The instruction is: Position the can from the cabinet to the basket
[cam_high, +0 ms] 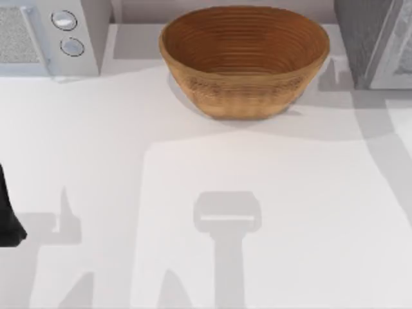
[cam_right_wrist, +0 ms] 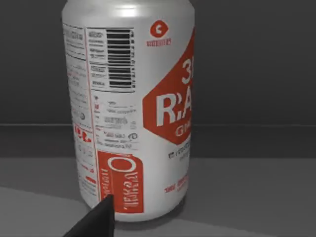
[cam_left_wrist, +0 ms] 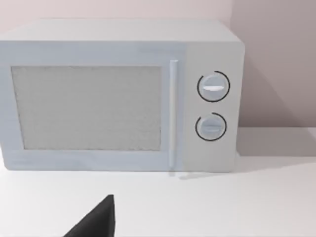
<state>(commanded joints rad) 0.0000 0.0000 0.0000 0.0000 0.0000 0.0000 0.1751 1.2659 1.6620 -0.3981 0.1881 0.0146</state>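
The can [cam_right_wrist: 129, 106] is a silver drink can with a red and white label. It stands upright on the dark floor of the grey cabinet [cam_high: 370, 38], close in front of the right wrist camera. One dark fingertip [cam_right_wrist: 101, 217] of my open right gripper sits low in front of the can, with nothing held. The wicker basket [cam_high: 244, 96] is a big brown oval bowl at the back middle of the table, with nothing inside. My left arm [cam_high: 8, 219] is parked at the table's left edge, its fingertip [cam_left_wrist: 101, 219] over bare tabletop, and its gripper is open.
A white microwave [cam_high: 55, 35] with two round knobs [cam_left_wrist: 213, 106] stands at the back left, its door shut. The cabinet stands at the back right, just right of the basket. The white tabletop [cam_high: 206, 193] in front of the basket is wide and flat.
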